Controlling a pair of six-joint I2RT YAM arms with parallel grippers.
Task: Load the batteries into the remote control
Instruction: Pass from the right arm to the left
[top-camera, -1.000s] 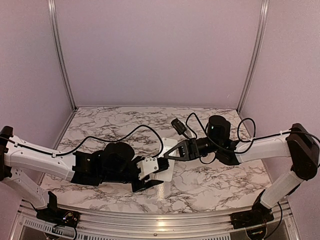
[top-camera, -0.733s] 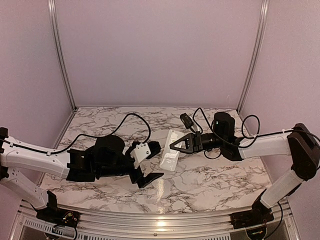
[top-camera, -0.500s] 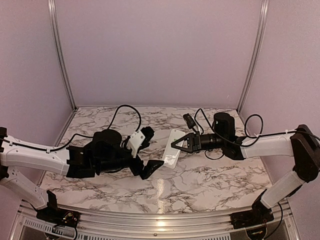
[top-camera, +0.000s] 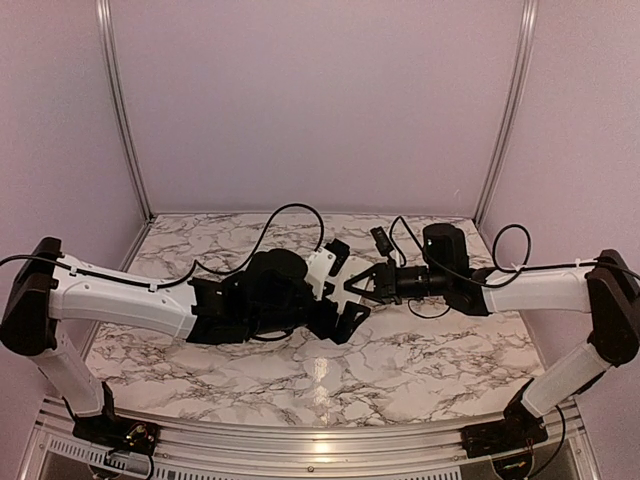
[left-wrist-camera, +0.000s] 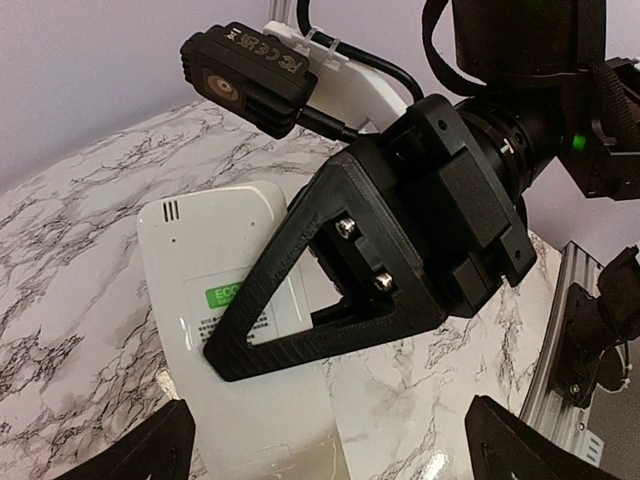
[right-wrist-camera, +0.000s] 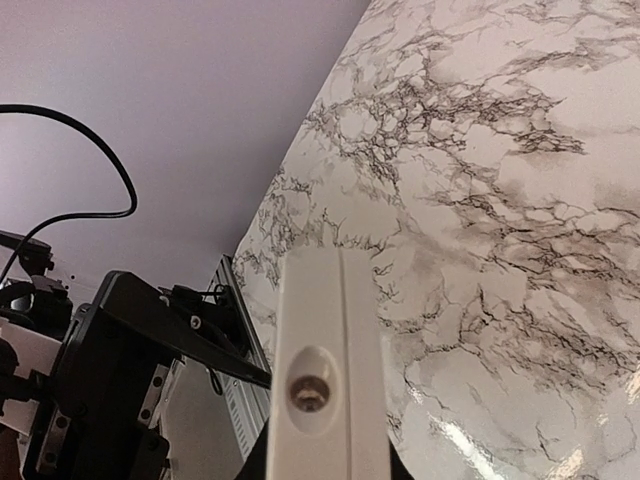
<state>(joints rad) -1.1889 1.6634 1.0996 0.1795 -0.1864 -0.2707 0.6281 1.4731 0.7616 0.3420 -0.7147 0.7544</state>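
The white remote control (left-wrist-camera: 215, 300) is gripped edge-on by my right gripper (top-camera: 353, 286), whose black triangular finger (left-wrist-camera: 330, 280) crosses its back side below a green label. In the right wrist view the remote (right-wrist-camera: 330, 330) points away from the camera, its end with a small round LED showing, and the right gripper (right-wrist-camera: 325, 470) is shut on it. My left gripper (left-wrist-camera: 340, 450) is wide open, one fingertip (left-wrist-camera: 140, 450) on each side of the remote, touching nothing. In the top view the left gripper (top-camera: 339, 288) covers most of the remote. No batteries are in view.
The marble tabletop (top-camera: 420, 350) lies under both arms. Purple walls stand at the back and sides, and an aluminium rail (top-camera: 320, 445) runs along the near edge. The right wrist camera (left-wrist-camera: 245, 75) and its cable hang close above the remote.
The right gripper has lowered the remote slightly and drawn it back. The left gripper pulled away to the left, then swung up and right, so its open jaws now straddle the remote.
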